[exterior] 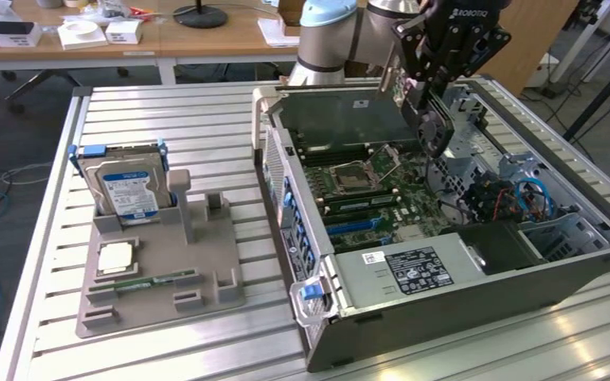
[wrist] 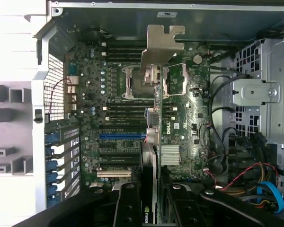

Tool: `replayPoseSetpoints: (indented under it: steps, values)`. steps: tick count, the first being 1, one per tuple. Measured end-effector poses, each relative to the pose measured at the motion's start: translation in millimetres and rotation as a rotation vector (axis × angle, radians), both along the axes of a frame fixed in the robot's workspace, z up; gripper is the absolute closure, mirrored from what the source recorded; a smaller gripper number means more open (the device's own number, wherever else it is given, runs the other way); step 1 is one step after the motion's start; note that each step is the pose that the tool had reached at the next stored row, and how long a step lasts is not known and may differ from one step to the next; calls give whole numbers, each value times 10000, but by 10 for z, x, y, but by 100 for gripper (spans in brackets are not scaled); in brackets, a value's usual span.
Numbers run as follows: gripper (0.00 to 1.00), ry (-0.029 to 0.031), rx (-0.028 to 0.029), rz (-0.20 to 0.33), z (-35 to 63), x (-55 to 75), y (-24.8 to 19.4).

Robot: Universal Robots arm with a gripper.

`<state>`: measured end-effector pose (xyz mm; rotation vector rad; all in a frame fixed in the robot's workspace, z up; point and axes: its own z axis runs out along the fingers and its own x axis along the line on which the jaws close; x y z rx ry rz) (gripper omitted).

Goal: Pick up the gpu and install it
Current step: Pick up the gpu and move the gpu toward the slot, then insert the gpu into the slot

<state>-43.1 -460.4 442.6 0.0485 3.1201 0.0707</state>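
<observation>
Wrist view: gpu (wrist: 154, 142) edge-on, lengthwise from tool (wrist: 154, 210), bracket (wrist: 158, 49) foremost.

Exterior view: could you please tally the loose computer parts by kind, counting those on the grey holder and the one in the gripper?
Silver boxy hard drive with blue-white label, upright in the grey plastic holder: 1
Square silver processor chip: 1
Narrow green RAM stick: 1
Green gpu card with black fan shroud, held in the gripper: 1
Total: 4

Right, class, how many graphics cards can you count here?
1: the gpu, clamped in the gripper over the motherboard of the open computer case. Others may be hidden elsewhere.
</observation>
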Motion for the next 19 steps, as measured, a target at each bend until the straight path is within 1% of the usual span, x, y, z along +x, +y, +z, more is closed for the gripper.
replayPoseSetpoints:
  steps: [11, 19]
  values:
    - [74, 0, 12, 0, -3, 141, 0]
    - [74, 0, 14, 0, -4, 142, 0]
